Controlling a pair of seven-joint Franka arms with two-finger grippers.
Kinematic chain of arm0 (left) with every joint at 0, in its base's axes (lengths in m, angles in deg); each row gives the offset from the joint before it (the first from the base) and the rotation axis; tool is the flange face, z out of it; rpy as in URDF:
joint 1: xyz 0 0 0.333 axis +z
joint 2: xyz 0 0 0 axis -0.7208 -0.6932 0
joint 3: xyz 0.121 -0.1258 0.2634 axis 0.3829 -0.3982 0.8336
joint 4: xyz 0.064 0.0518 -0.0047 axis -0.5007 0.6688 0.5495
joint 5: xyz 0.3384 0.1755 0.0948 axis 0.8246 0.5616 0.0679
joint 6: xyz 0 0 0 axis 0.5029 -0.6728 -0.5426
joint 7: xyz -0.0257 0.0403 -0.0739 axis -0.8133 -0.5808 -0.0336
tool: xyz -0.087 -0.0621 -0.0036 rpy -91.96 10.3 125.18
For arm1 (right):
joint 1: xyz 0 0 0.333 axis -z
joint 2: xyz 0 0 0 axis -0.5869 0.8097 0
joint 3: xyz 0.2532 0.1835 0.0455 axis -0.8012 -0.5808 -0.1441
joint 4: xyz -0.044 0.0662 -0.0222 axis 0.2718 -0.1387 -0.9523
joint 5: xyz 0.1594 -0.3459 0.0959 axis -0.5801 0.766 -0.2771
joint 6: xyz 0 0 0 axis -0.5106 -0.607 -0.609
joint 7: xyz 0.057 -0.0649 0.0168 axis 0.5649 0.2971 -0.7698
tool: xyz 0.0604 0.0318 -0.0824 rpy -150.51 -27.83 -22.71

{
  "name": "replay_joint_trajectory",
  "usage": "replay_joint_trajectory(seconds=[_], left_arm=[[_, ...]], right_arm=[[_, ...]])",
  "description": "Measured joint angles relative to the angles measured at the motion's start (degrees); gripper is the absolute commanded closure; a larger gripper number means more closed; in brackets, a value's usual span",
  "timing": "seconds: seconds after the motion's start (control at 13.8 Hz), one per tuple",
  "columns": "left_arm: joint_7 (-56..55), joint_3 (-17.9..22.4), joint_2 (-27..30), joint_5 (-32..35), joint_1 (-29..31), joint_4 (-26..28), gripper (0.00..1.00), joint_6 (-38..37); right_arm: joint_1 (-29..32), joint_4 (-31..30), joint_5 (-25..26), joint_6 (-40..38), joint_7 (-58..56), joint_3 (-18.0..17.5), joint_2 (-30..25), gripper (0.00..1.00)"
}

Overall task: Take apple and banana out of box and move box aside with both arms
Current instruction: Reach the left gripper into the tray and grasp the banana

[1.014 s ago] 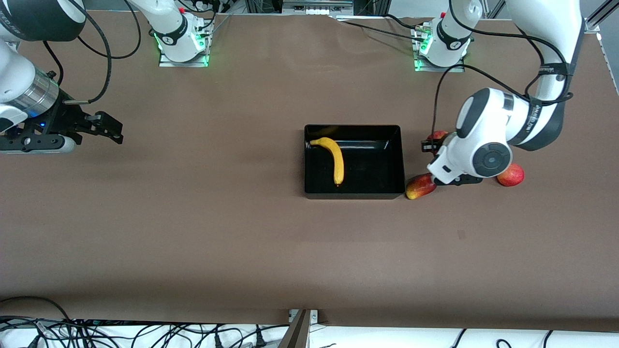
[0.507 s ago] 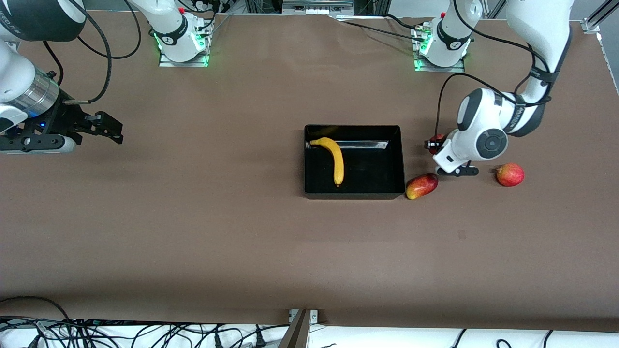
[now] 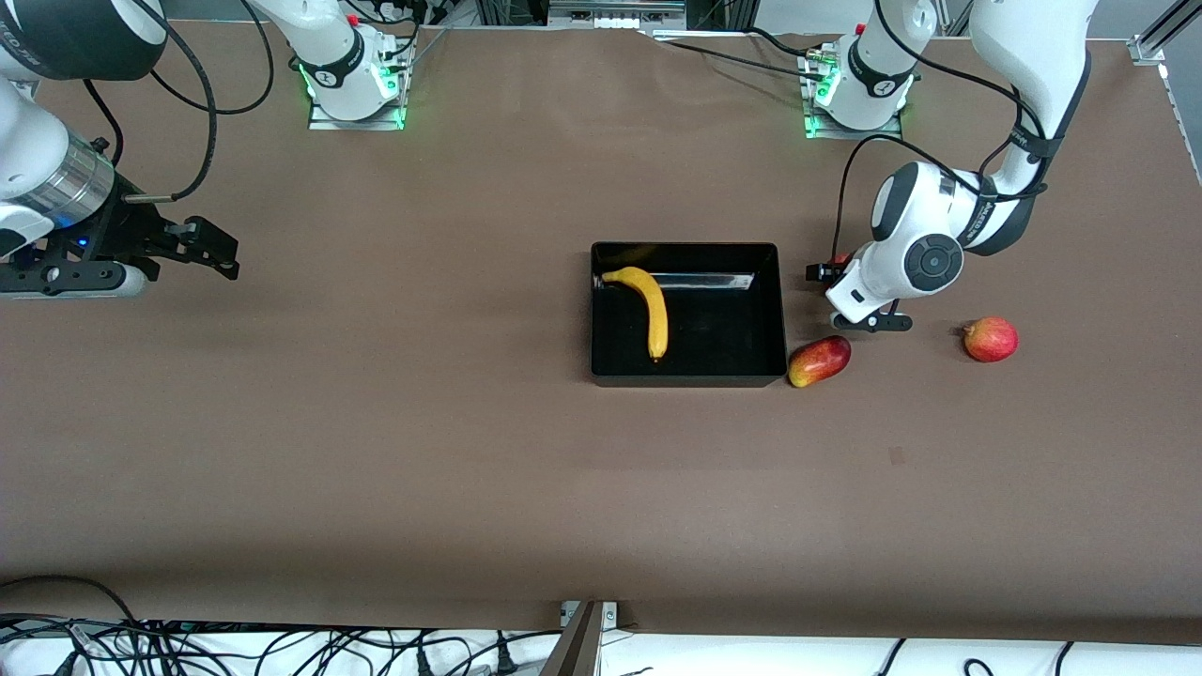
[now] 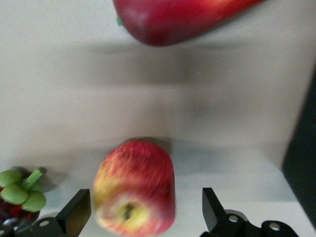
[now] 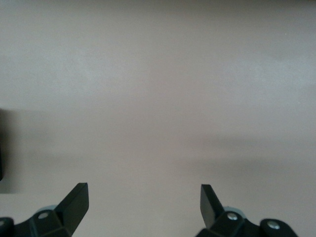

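The black box [image 3: 770, 314] sits mid-table with the yellow banana [image 3: 650, 310] lying in it. My left gripper [image 4: 144, 195] is open just beside the box, toward the left arm's end. A red and yellow apple [image 4: 134, 190] lies between its fingers [image 4: 76, 210] and touches neither. In the front view the left wrist [image 3: 901, 263] hides most of this apple. A second red apple [image 3: 990, 339] rests farther toward the left arm's end. My right gripper [image 3: 214, 247] waits open over bare table at the right arm's end, with nothing between its fingers [image 5: 74, 200].
A longish red-yellow fruit [image 3: 819, 361] lies against the box's near corner and also shows in the left wrist view as a red fruit [image 4: 182, 19]. A small dark red fruit with green leaves [image 4: 19, 190] sits close to the left gripper. The box wall [image 4: 302, 163] is near one finger.
The left arm's wrist has sunk lower and shifted toward the box, uncovering the second apple and the longish fruit. The right arm has not moved.
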Motion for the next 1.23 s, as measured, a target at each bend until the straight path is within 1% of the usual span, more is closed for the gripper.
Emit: replay_joint_trajectory(seconds=[0.14, 0.29, 0.36, 0.51, 0.65, 0.8, 0.87, 1.09, 1.23], left_arm=[[-0.65, -1.14, 1.16, -0.02, 0.01, -5.86, 0.0, -7.91], [-1.69, -3.89, 1.72, -0.04, -0.03, -13.38, 0.0, -14.4], [-1.88, -5.83, 1.72, -0.05, -0.12, -16.68, 0.0, -15.86], [-2.05, -9.96, 0.71, -0.09, -0.42, -21.94, 0.0, -16.41], [-2.07, -14.5, -3.2, -0.09, -0.8, -27.44, 0.0, -16.39], [-2.07, -17.32, -8.0, -0.08, -2.2, -31.5, 0.0, -14.16], [-2.07, -17.6, -9.7, -0.08, -3.5, -32.33, 0.0, -11.43], [-2.07, -17.57, -15.03, 0.07, -7.22, -32.56, 0.0, -2.43], [-2.1, -17.54, -19.2, 3.02, -8.84, -32.54, 0.0, 2.28]], right_arm=[[0.0, 0.0, 0.0, 0.0, 0.0, 0.01, 0.0, 0.0], [0.0, 0.0, 0.0, 0.0, 0.0, 0.02, 0.0, 0.0], [0.0, 0.0, 0.0, 0.0, 0.0, 0.03, 0.0, 0.0], [0.0, 0.0, 0.0, 0.0, 0.0, 0.04, 0.0, 0.0], [0.0, -0.01, 0.0, 0.0, 0.0, 0.05, 0.0, 0.0], [0.0, -0.01, 0.0, 0.0, 0.0, 0.06, 0.0, 0.0], [0.0, -0.01, 0.0, 0.0, 0.0, 0.07, 0.0, 0.0], [0.0, -0.04, 0.0, 0.0, 0.0, 0.12, 0.0, 0.0], [0.0, -0.05, 0.0, 0.0, 0.0, 0.13, 0.0, 0.0]])
